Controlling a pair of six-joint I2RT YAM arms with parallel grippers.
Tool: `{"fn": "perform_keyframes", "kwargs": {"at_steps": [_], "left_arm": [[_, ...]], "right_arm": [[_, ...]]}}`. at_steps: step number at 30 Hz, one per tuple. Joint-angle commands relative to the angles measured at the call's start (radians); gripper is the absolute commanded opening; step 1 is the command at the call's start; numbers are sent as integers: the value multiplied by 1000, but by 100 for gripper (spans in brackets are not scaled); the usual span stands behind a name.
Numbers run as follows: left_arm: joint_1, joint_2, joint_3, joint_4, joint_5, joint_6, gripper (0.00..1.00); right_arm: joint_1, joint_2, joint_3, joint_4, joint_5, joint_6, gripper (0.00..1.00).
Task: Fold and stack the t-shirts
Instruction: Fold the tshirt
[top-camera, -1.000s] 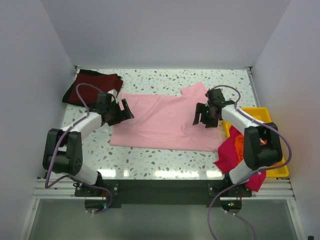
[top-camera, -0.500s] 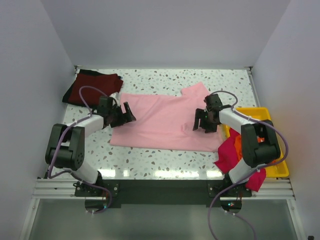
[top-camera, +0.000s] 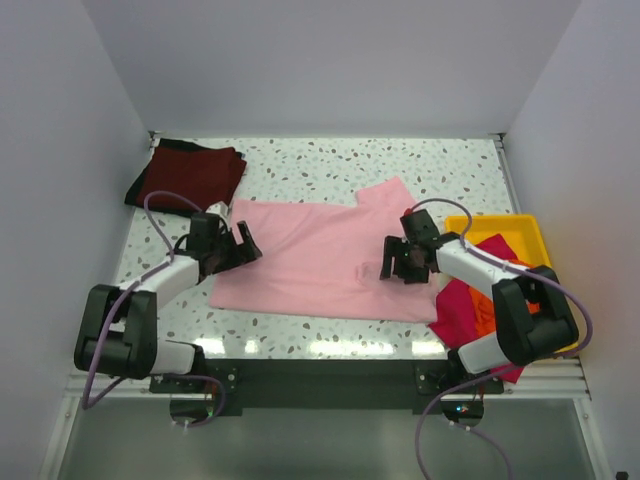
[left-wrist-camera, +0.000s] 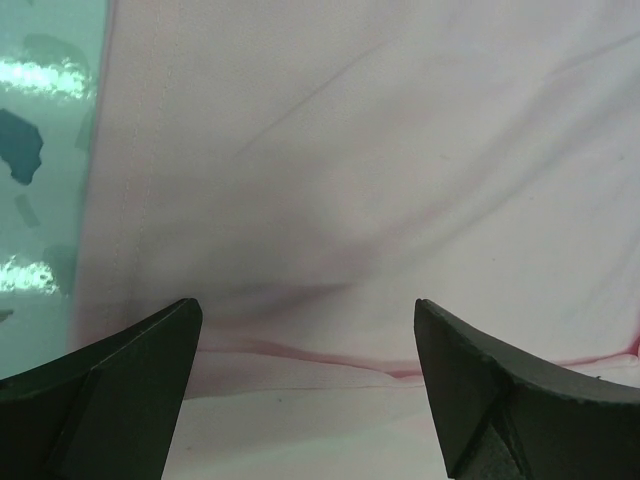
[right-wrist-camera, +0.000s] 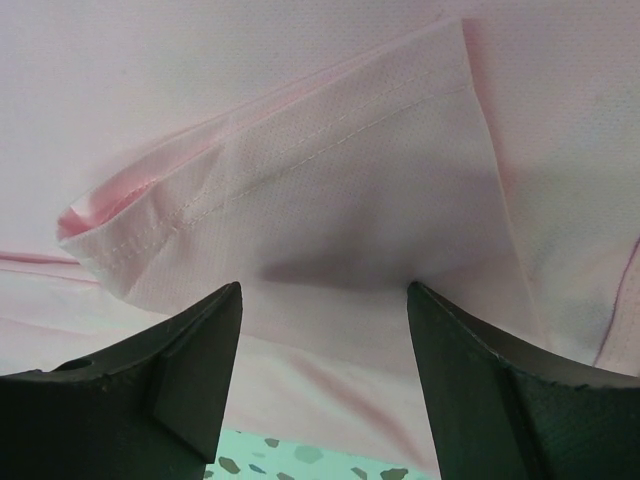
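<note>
Far left corner of the table (top-camera: 330, 165): the dark maroon tee (top-camera: 190, 175) sat folded, with a black edge showing under it; I could not tell what the black piece was. Just right of that, the left gripper (top-camera: 246, 243) hovered low over the left end of the pale pink tee (top-camera: 310, 255). On its wrist view its jaws were spread wide with nothing between them but flat pink cloth below (left-wrist-camera: 330, 180). The pink tee lay spread in the middle of the table, long axis running left to right. Its straight edge was at the left, and one sleeve pointed to the far side near the right end. The right gripper (top-camera: 393, 265) stood over that right end, jaws apart and pinching nothing. Its wrist view showed a stitched sleeve hem (right-wrist-camera: 300, 200) folded back on the body just ahead of the fingertips (right-wrist-camera: 200, 360). At the far right was the yellow tray (top-camera: 520, 225), holding a bunched magenta tee (top-camera: 462, 300) and an orange tee (top-camera: 487, 312). The magenta one spilled over the tray's left rim, reached the pink tee's right edge and hung past the near table edge.
</note>
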Motion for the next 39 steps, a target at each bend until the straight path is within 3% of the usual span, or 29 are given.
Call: {"fn": "perform_keyframes", "kwargs": {"at_steps": [1, 8, 14, 21, 24, 29, 39], "left_arm": [[1, -53, -73, -168, -77, -16, 93], [1, -157, 27, -285, -71, 0, 96], [4, -138, 278, -371, -88, 39, 100], [80, 63, 461, -359, -62, 81, 99], [99, 123, 538, -380, -54, 99, 99], [120, 148, 570, -388, -74, 106, 99], [134, 198, 605, -420, -100, 122, 99]], "right_arm": [[44, -17, -94, -125, 3, 69, 71], [50, -141, -31, -242, 29, 58, 72], [33, -135, 269, -337, 112, -3, 76], [-96, 151, 681, -282, 64, -138, 73], [-134, 361, 859, -257, 67, -177, 67], [-171, 598, 1116, -256, 75, -207, 63], [-211, 830, 1279, -219, 86, -253, 63]]}}
